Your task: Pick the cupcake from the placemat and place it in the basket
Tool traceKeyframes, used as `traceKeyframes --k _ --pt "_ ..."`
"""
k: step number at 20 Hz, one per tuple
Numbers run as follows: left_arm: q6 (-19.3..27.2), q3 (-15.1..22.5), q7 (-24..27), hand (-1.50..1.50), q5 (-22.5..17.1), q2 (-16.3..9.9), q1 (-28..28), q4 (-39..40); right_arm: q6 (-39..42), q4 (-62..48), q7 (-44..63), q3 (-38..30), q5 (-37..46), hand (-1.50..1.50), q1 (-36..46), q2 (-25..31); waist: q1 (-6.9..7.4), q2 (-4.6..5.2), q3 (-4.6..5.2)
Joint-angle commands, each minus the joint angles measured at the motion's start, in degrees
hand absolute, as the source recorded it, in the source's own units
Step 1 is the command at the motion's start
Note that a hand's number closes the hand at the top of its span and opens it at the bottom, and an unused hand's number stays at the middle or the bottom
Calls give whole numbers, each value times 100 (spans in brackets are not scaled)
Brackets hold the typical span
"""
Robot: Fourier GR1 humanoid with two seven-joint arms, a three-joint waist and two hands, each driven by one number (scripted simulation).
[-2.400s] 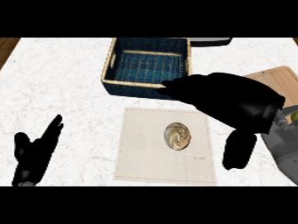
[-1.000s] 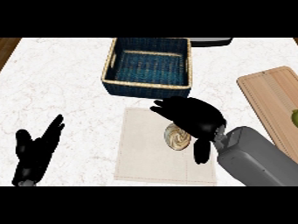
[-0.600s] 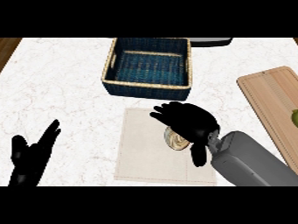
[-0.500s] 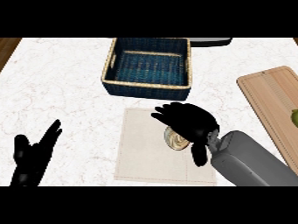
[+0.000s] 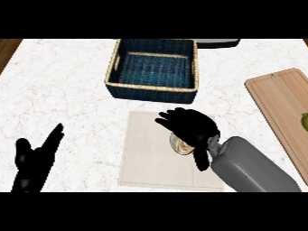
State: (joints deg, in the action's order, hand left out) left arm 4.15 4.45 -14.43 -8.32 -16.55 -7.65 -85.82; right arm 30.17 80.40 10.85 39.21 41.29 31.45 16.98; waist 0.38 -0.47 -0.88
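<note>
My right hand (image 5: 191, 128) lies over the cupcake (image 5: 179, 145) on the placemat (image 5: 149, 153), fingers still open. Basket (image 5: 154, 88) just beyond. Left hand (image 5: 35, 160) rests open, lower left. Board (image 5: 286, 108) at right.

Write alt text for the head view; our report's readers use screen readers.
The robot's right hand covers a cupcake on a beige placemat, fingers still open. A blue woven basket sits behind; the left hand rests open at lower left.

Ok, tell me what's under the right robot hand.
A swirl-topped cupcake on the beige cloth placemat, mostly covered by the black right robot hand; only its left edge shows.
</note>
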Motion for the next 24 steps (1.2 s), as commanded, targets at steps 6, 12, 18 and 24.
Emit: traceKeyframes --k 6,12,18,24 --pt "16 47 15 0 192 269 -3 523 -372 -626 -355 -73 538 -150 -144 -340 -15 55 89" --pt "-202 -132 103 0 101 184 128 734 -847 -769 -1162 129 1068 150 69 -112 -10 66 89" --pt "-222 -205 123 0 118 218 12 591 -888 -698 -1002 197 1437 150 -23 -425 -24 51 90" --pt "-219 -62 -289 0 199 156 16 235 -895 -1098 1348 -35 1396 150 256 -1650 137 68 97"
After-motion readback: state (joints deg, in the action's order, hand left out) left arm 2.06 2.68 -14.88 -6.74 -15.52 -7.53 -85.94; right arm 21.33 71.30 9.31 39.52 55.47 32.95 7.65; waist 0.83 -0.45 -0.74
